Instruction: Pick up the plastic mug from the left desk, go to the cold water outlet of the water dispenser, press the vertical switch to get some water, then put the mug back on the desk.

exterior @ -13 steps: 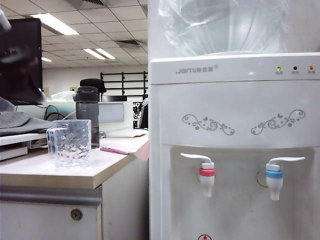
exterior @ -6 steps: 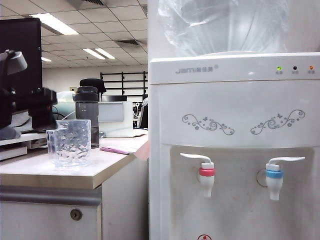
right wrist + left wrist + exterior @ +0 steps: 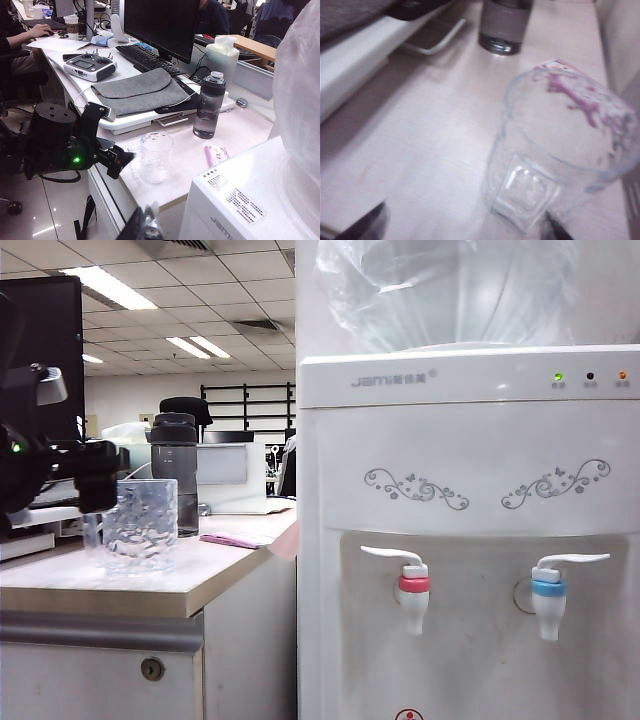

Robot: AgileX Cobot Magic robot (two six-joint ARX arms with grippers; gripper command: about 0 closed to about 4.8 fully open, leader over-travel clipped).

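Room: open-plan office, ceiling light panels, monitors and chairs behind.
Desk (image 3: 120,590): pale wood-look top, grey edge strip, keyhole in drawer front; stood just beside the dispenser (image 3: 465,490).
Mug (image 3: 140,523): upright on the desk near its front edge, empty, clear of the bottle (image 3: 175,472) behind it.
L gripper (image 3: 92,478): at the mug's side, level w/ its upper wall; jaws spread wide w/ the mug not yet between them, nothing held yet. Fingertips (image 3: 367,225) showed dark in the L wrist view, well apart.
R gripper (image 3: 145,222): up by the dispenser top, away from the mug; only a sliver in the R wrist view, but closed.
Taps: blue tap (image 3: 548,602) and red tap (image 3: 414,597) w/ levers untouched.
Handling (judgement): thin clear plastic, light, prob. stiff enough but could flex or skid if squeezed hard; dimpled wall should help grip. Best taken across the body, mid-height.
Views: ext. view showed taps and the gripper's height vs the mug. L wrist view showed the mug's (image 3: 555,165) open rim and handle up close, no taps. R wrist view alone showed the L arm (image 3: 55,137) from above, the mug (image 3: 154,157), a grey pouch (image 3: 140,92), keyboard and a pink packet (image 3: 216,154).
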